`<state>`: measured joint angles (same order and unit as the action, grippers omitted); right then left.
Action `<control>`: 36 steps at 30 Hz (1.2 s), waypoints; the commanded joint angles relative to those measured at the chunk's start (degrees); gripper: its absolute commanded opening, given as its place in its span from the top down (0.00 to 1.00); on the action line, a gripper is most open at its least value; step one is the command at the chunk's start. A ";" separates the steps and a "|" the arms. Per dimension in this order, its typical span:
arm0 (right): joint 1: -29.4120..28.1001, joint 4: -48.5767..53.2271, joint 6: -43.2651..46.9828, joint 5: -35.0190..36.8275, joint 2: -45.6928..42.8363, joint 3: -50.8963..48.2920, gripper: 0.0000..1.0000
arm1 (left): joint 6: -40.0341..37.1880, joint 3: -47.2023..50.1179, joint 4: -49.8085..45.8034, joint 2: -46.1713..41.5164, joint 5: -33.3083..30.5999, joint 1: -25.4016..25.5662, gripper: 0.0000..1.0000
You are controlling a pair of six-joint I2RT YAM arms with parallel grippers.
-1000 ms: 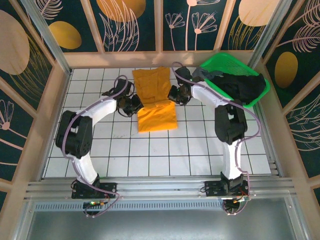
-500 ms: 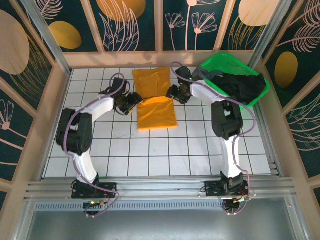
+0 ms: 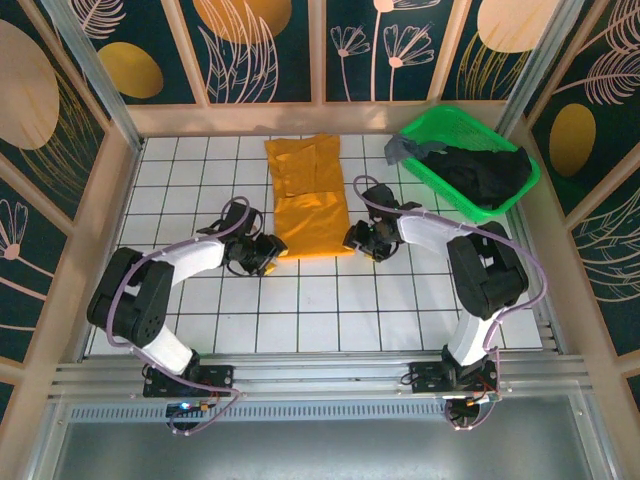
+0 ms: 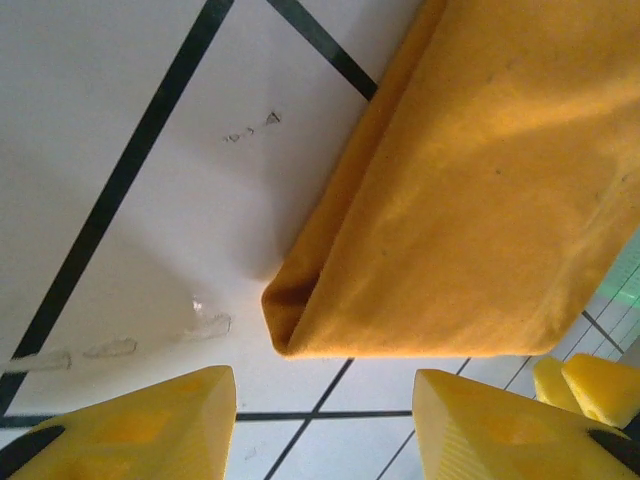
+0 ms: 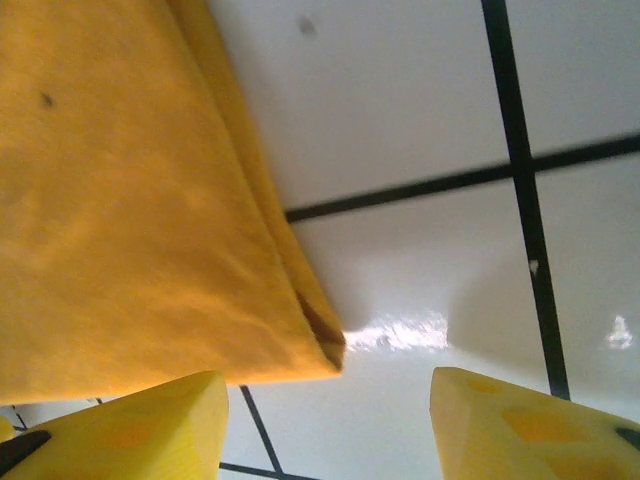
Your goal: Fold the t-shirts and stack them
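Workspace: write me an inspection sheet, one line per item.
Surface: white tiled table, black grid lines, a shiny smear by each near shirt corner.
Job's things: orange t-shirt folded into a long strip, flat at centre; black t-shirt and grey t-shirt bunched in the green basket.
Clutter: nothing seen.
Hands: left hand open at the strip's near left corner; right hand open at its near right corner; neither holds cloth.
Cables: purple cables loop along both arms.
Surroundings: wood-framed leaf-pattern panels on three sides.
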<state>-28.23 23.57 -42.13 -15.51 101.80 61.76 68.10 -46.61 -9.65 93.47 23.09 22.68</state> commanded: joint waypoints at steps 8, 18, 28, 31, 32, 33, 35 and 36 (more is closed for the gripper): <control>-0.57 -5.17 -2.87 -4.76 7.32 4.63 0.62 | 0.56 -6.87 0.07 8.96 -2.97 1.16 0.67; -1.70 -0.90 -2.63 -4.07 3.27 1.63 1.00 | -2.73 -4.46 -3.86 2.77 -6.48 1.14 1.00; -9.57 9.31 -3.32 -4.95 -11.85 -2.73 1.00 | -5.16 3.67 -12.30 -16.53 -1.84 1.22 1.00; -9.20 11.84 -5.48 -3.77 -14.83 1.33 1.00 | -3.72 0.99 -14.28 -21.22 -2.28 1.16 1.00; -9.15 12.45 -6.17 -3.51 -15.26 2.69 1.00 | -3.13 -0.28 -14.78 -22.22 -2.55 1.15 1.00; -9.30 12.94 -6.98 -3.13 -15.39 4.22 1.00 | -2.65 -1.87 -15.10 -22.89 -2.90 1.14 1.00; -9.30 13.32 -8.56 -2.45 -15.50 6.85 1.00 | -1.69 -5.00 -15.30 -23.04 -3.52 1.14 1.00; -9.21 13.56 -9.32 -1.75 -15.33 8.13 1.00 | -1.25 -6.66 -15.16 -22.63 -3.66 1.14 1.00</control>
<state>-37.65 33.61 -48.25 -19.53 87.48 66.35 65.08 -48.86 -23.35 71.29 20.34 23.70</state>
